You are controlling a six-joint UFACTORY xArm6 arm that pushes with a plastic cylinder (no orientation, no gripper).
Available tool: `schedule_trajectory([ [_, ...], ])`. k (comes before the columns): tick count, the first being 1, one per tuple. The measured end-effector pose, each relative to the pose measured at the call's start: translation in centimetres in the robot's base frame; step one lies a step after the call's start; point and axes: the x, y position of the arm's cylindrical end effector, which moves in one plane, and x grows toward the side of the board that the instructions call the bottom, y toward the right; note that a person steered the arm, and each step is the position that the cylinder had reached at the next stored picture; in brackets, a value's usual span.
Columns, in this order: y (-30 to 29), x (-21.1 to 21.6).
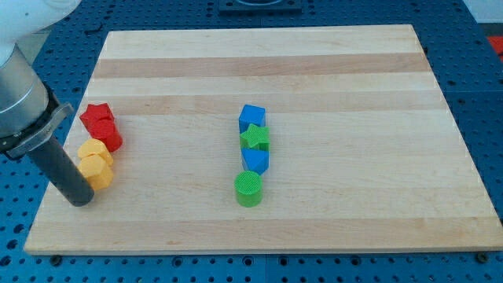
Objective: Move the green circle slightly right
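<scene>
The green circle [248, 189] stands on the wooden board at the bottom of a short column of blocks near the middle. Above it sit a blue triangle-like block [255, 160], a green star [255, 138] and a blue block [251, 117], each close to or touching its neighbour. My tip [81, 199] is at the board's left edge, far to the left of the green circle, just below and left of the yellow blocks.
A red star [97, 115] and another red block [107, 136] sit at the left. Two yellow blocks [96, 163] lie just below them, beside my rod. The wooden board [354, 204] lies on a blue perforated table.
</scene>
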Motion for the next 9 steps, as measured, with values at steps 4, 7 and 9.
schedule_trajectory([
  [4, 5.2, 2.1],
  [7, 9.9, -0.3],
  [9, 11.8, -3.3],
])
